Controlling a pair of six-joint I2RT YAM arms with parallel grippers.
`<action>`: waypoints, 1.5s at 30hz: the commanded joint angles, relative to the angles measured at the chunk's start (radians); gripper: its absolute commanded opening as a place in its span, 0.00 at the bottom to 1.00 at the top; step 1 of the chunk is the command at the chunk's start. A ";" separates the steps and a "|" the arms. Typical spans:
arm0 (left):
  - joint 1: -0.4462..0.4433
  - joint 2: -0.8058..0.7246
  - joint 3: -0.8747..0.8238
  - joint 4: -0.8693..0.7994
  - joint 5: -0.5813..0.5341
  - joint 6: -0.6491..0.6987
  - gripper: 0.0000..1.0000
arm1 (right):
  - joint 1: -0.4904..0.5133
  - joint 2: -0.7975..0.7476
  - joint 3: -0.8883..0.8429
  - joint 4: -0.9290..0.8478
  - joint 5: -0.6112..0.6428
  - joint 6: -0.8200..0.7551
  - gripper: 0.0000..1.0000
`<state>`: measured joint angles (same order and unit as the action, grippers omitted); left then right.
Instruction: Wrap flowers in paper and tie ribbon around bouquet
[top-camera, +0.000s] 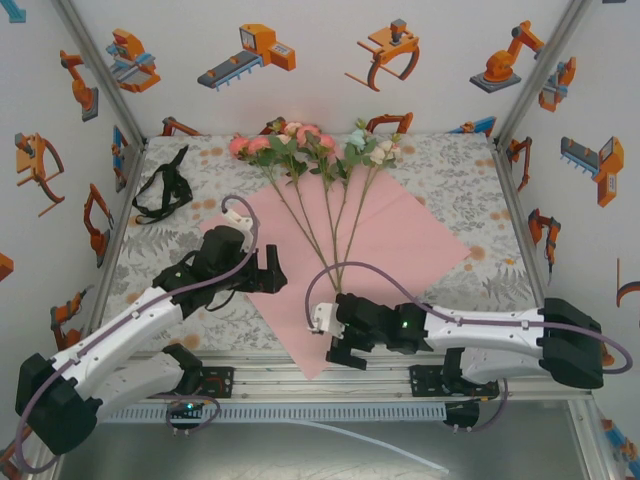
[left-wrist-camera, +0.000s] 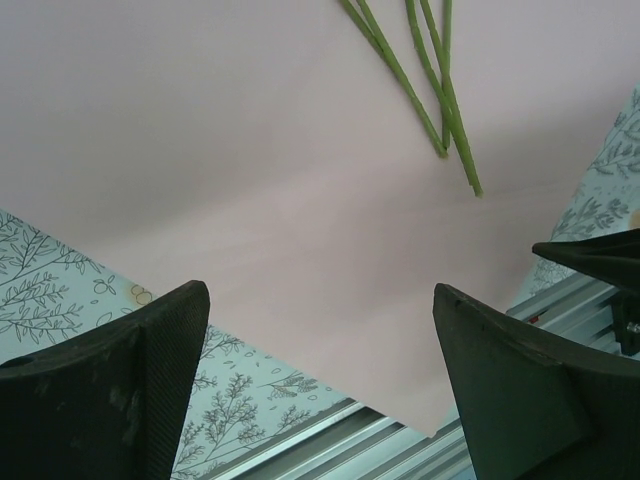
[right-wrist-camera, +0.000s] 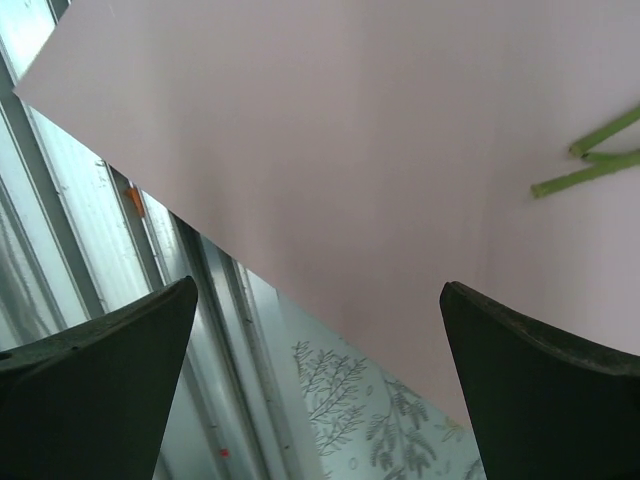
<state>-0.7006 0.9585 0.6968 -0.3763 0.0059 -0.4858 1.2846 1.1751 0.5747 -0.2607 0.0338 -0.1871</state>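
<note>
Now, starting at your far left, the ribbon (top-camera: 160, 190) lies in a loose black heap on the patterned table (top-camera: 460, 190), well apart from the paper. Your left gripper (top-camera: 272, 272) sits at the paper's left edge. In the left wrist view its jaws stand wide with nothing between them, and the fingers (left-wrist-camera: 110, 390) frame the sheet's near corner.

The paper (top-camera: 400, 240) lies flat, pale pink face up, turned like a diamond, with its nearest corner reaching over the table's metal rail. The flowers (top-camera: 320, 150) rest on it, with the blooms fanned out past the far corner and the thin stalks (left-wrist-camera: 420, 90) converging toward you.

Your right gripper (top-camera: 348, 357) hovers over that near corner, just beside the stalk ends (right-wrist-camera: 590, 165). It is also spread wide and holds nothing.
</note>
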 joint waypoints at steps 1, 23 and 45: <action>0.001 -0.020 0.013 -0.024 -0.042 -0.030 0.86 | 0.005 0.059 0.041 0.043 -0.035 -0.189 0.99; 0.012 -0.004 0.023 -0.030 0.018 -0.005 0.89 | -0.042 0.095 -0.035 0.227 -0.202 -0.149 0.33; -0.135 0.174 0.020 0.147 0.008 0.510 0.97 | -0.581 0.005 -0.009 0.216 -0.690 -0.166 0.02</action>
<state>-0.8318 1.0657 0.7574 -0.3367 0.1047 -0.0486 0.7254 1.1629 0.5449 -0.0395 -0.5663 -0.3332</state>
